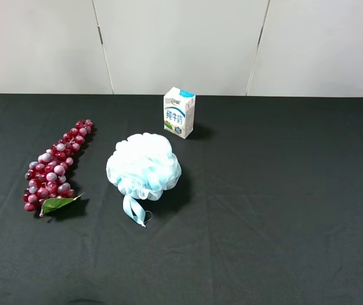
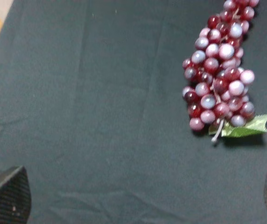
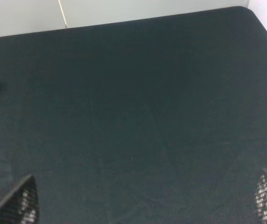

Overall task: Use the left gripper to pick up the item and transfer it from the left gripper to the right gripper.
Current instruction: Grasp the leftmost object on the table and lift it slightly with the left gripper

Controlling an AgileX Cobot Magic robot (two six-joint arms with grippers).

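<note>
The item, a long bunch of dark-red and pinkish fake grapes (image 1: 54,168), lies on the black cloth at the left, its green leaf (image 1: 58,203) at the near end. Neither arm shows in the exterior high view. In the left wrist view the grapes (image 2: 220,70) lie ahead of the left gripper (image 2: 140,205) and off to one side. Its two fingertips (image 2: 7,198) stand wide apart and empty, above the cloth. The right gripper (image 3: 140,205) is also open and empty, with only bare black cloth in front of it.
A pale-blue mesh bath pouf (image 1: 145,166) with a ribbon loop lies just right of the grapes. A small white-and-blue milk carton (image 1: 179,112) stands behind it near the back edge. The black tablecloth (image 1: 283,210) meets a white wall behind.
</note>
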